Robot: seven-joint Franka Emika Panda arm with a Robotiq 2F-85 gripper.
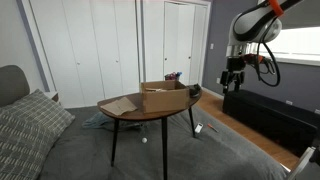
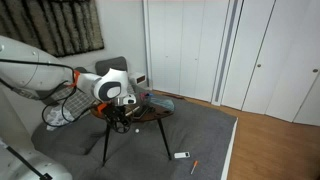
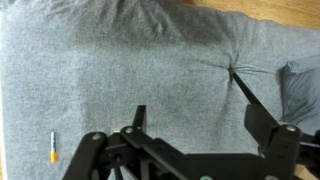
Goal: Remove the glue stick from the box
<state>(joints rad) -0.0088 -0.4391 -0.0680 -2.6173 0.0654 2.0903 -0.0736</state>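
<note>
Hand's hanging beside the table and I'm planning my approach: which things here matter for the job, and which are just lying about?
Job: box; hand, open, beside the table; glue stick, too small to make out.

Lying about: flat brown sheet on the table; orange pen and small white item on the grey cover.

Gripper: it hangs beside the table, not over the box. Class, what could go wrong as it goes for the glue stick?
1. The gripper hangs beside the table; a low sideways approach could knock the box wall and shift it.
2. The wrist view shows the grey cover, not the box, and the glue stick is too small to pick out, so the grasp may miss.
</note>
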